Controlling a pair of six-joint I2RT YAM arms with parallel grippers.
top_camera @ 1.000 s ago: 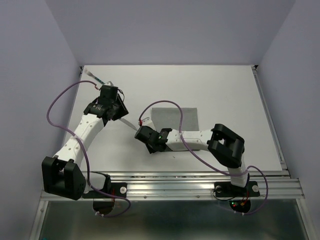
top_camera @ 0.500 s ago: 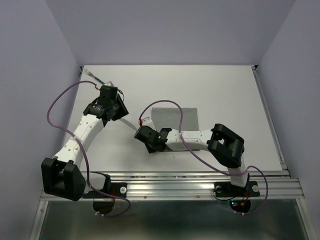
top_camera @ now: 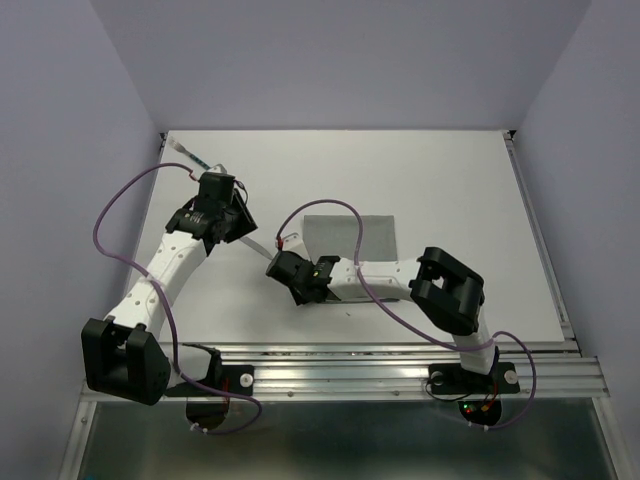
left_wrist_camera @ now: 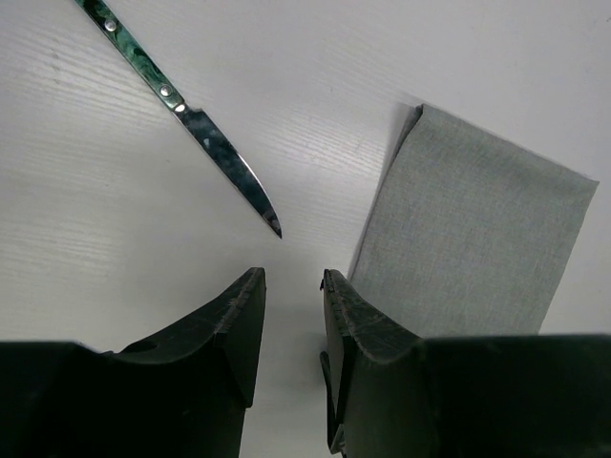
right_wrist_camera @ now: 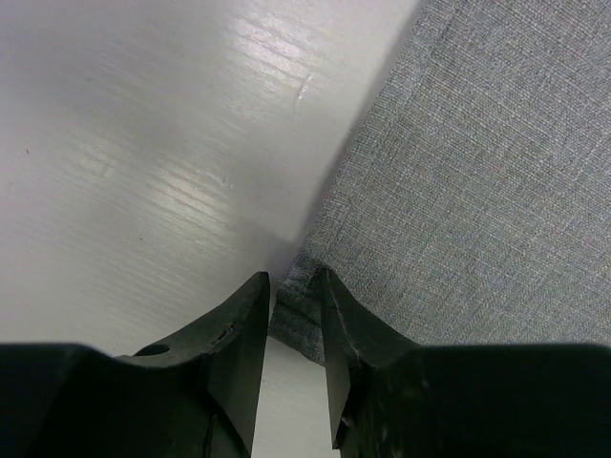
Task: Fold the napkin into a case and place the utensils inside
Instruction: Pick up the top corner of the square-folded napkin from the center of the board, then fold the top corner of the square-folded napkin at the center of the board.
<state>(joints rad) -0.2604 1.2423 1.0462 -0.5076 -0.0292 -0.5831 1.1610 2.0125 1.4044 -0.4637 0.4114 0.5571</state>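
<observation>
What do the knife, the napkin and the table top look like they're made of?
Knife: mirror-bright blade, likely polished steel. Its mottled dark green handle has pale rivets and is perhaps plastic or resin.
Napkin: matte grey woven cloth with a fine weave showing.
Table: white, slightly glossy board with faint grain lines, probably laminate.

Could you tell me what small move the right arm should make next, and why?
Probably close the right gripper firmly on the napkin corner. That corner sits between its jaws, which stand apart, and I cannot tell whether they pinch it. The left gripper hangs open and empty near the knife, so the cloth looks like the job at hand.
</observation>
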